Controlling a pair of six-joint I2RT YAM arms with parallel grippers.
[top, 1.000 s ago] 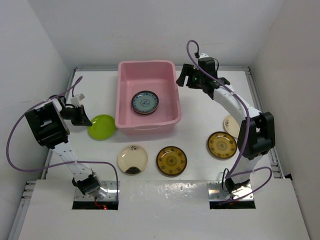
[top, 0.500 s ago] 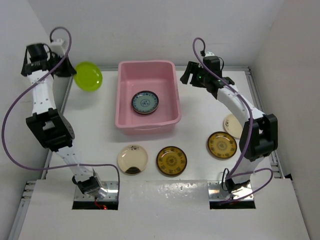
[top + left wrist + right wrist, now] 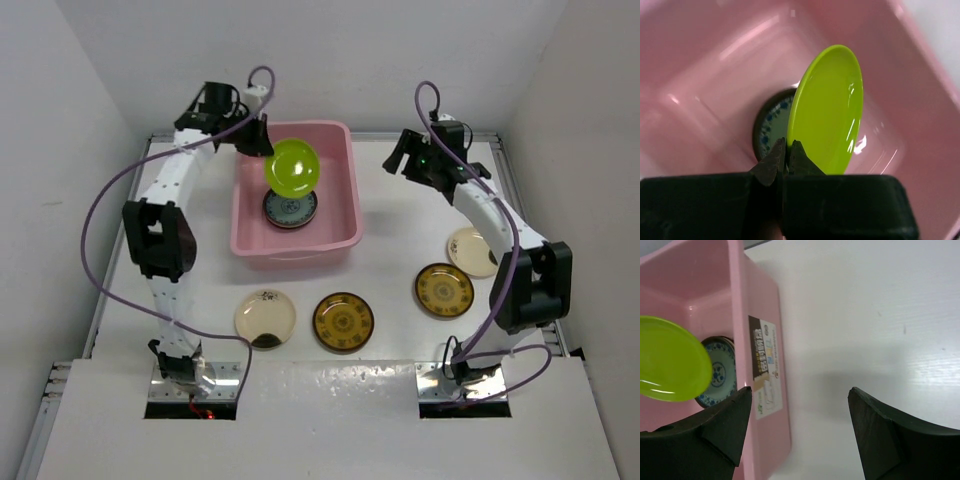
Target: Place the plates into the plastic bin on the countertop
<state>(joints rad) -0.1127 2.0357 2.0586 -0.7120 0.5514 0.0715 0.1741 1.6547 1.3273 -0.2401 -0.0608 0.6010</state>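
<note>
The pink plastic bin (image 3: 336, 233) stands at the back middle of the white countertop (image 3: 390, 270). A teal-patterned plate (image 3: 284, 210) lies on its floor. My left gripper (image 3: 258, 140) is shut on the rim of a lime green plate (image 3: 292, 167) and holds it on edge above the bin, over the teal plate. In the left wrist view the green plate (image 3: 827, 112) stands tilted above the teal plate (image 3: 771, 127), pinched by the gripper (image 3: 786, 145). My right gripper (image 3: 397, 157) is open and empty just right of the bin; its view shows the bin wall (image 3: 767, 370).
On the countertop in front of the bin lie a cream plate with a dark patch (image 3: 265, 318) and a yellow-brown patterned plate (image 3: 343, 321). Another yellow-brown plate (image 3: 444, 290) and a cream plate (image 3: 470, 250) lie at the right, near the right arm.
My left arm has swung the green plate from the left of the countertop, up along the back left, to above the bin. My right gripper has drifted right, away from the bin.
</note>
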